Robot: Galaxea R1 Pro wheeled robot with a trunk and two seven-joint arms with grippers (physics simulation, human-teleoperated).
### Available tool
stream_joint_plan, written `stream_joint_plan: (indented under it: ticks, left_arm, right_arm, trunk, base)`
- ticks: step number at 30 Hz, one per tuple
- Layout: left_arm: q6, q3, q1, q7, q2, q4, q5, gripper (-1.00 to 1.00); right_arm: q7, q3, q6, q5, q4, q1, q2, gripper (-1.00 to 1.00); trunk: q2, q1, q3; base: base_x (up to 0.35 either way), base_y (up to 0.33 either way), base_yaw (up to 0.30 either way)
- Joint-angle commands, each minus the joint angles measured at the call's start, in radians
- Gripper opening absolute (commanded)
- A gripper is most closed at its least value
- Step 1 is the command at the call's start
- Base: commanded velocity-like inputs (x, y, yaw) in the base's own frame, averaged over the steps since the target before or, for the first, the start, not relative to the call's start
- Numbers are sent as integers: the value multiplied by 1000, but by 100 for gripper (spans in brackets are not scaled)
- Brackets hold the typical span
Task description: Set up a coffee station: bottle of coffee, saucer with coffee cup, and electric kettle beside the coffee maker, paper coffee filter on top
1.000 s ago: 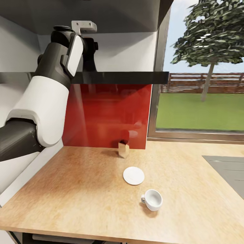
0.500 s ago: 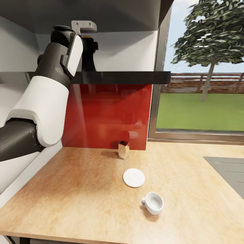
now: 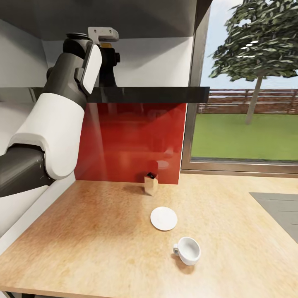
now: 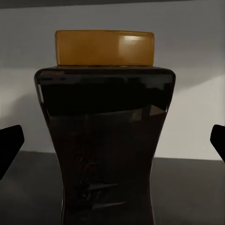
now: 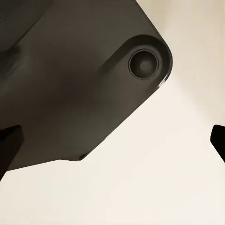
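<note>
I am working in a home kitchen. A wooden countertop (image 3: 103,231) runs along a glossy red backsplash (image 3: 132,140), with a dark shelf (image 3: 149,94) mounted above it against the white wall. A white saucer (image 3: 164,218) and a white coffee cup (image 3: 187,250) sit on the wood. To my right a large window (image 3: 248,82) looks onto a lawn, a fence and a tree.

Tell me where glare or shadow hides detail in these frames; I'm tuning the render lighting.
Head view: the red backsplash carries blurry reflections, and the coffee cup casts a soft shadow on the countertop. Left wrist view: the bottle of coffee is nearly black, with a glare patch on its amber lid. Right wrist view: a dark, softly shaded surface.
</note>
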Motion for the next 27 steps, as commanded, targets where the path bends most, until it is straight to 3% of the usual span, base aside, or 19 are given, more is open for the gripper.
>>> stream_joint_plan:
  ticks: [1, 27]
  left_arm:
    - [5, 0, -1, 2, 0, 0, -2, 100]
    - [4, 2, 0, 4, 0, 29, -4, 100]
  right_arm:
    - [0, 2, -5, -1, 1, 0, 0, 100]
    - [0, 2, -5, -1, 1, 0, -2, 100]
  trunk:
    - [-1, 0, -1]
    - [-1, 0, -1]
  base:
    - [1, 0, 0]
    - [0, 0, 0]
